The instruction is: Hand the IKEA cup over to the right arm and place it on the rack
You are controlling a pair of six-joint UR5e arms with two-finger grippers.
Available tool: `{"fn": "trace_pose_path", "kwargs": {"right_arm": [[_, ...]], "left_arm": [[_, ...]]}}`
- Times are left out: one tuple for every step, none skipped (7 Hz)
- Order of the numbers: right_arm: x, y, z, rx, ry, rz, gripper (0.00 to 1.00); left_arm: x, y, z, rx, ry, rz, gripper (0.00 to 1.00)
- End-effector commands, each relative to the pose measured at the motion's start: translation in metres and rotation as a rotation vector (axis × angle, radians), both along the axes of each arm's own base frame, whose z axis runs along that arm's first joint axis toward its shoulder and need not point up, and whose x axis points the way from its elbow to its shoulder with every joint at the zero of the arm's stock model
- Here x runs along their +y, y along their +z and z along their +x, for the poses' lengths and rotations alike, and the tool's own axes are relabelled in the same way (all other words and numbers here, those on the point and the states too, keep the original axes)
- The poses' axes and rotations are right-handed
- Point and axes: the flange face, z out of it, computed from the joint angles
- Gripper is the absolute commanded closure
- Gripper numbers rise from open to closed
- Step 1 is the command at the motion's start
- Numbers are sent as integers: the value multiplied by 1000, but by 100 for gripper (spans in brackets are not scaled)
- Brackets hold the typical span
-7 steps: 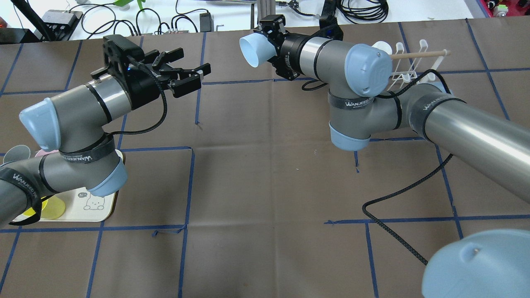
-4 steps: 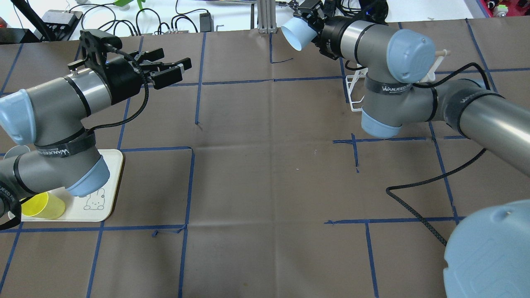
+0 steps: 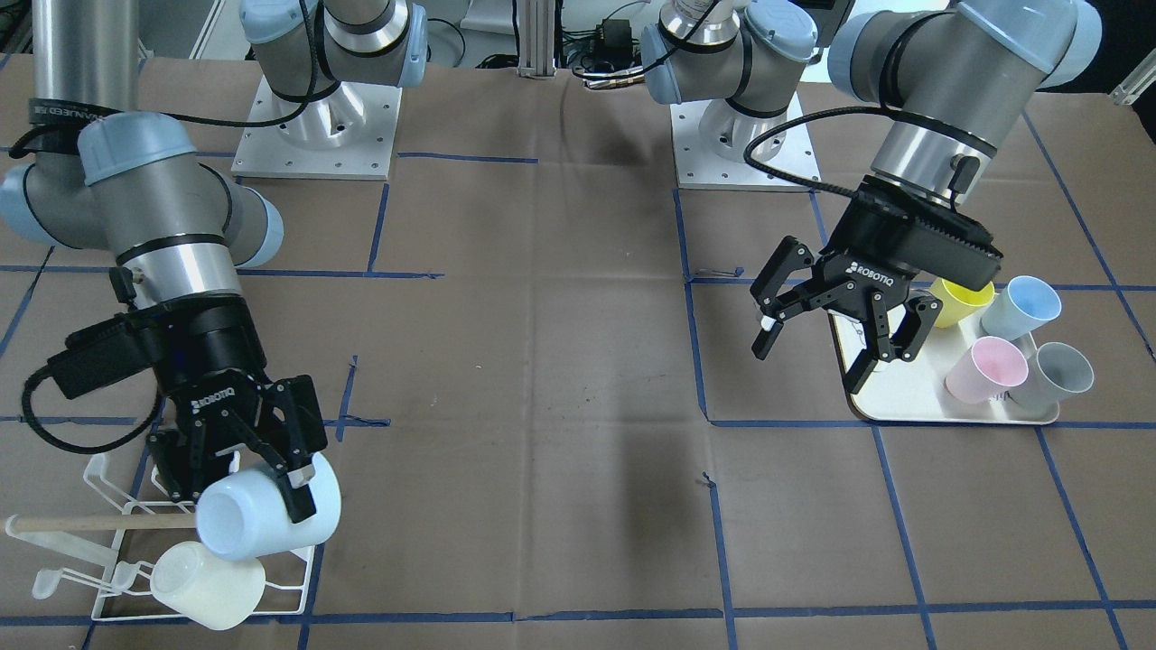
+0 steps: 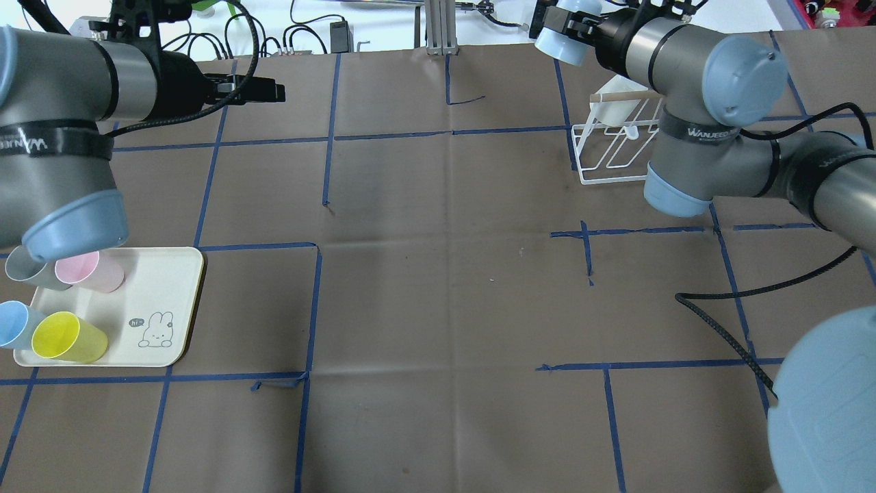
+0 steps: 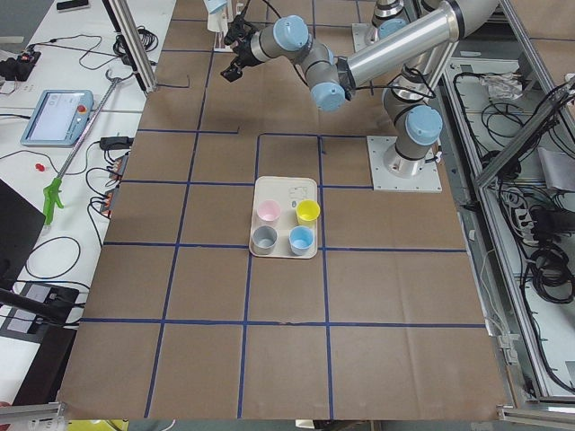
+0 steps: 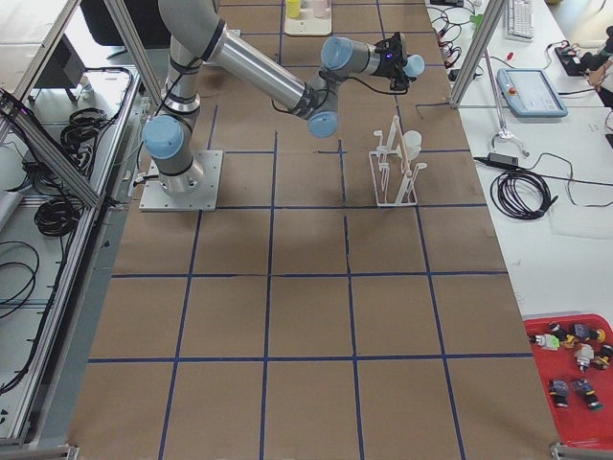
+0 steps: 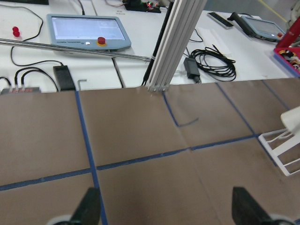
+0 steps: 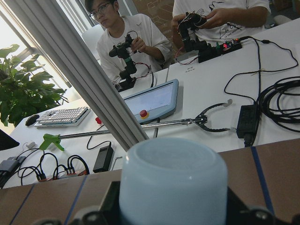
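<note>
Pale blue cup clamped in right gripper, "ROBOTIQ" lettered on gripper body. Cup lies on its side, long axis near level, round end toward dowel of rack; mouth or base, cannot tell. Hangs well above and to one side of cream cup on rack. Left gripper, also "ROBOTIQ", spread wide, empty, high above table, to one side of tray. "WANJEED" on arm strap.

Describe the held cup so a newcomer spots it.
Find the white wire drying rack with a wooden dowel, on the robot's right. Close by, the pale blue plastic cup is held sideways in the jaws of the silver-grey right arm; the cream cup sits on the rack.
</note>
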Motion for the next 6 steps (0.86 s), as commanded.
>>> {"fn": "trace_pose_path", "kwargs": {"right_arm": [[0, 22, -67, 193, -30, -135, 90], [4, 31, -94, 228, -84, -233, 90], [3, 24, -117, 236, -115, -242, 90], [-1, 11, -147, 259, -145, -229, 90], [-4, -5, -163, 284, -162, -243, 90], [-8, -22, -178, 287, -181, -245, 90]], "left_arm": [[9, 38, -42, -181, 128, 341, 1], [14, 48, -38, -234, 138, 424, 1], [31, 54, -37, -279, 137, 508, 1], [35, 55, -39, -280, 134, 517, 1], [36, 54, -39, -277, 135, 518, 1], [37, 51, -40, -273, 132, 518, 1]]}}
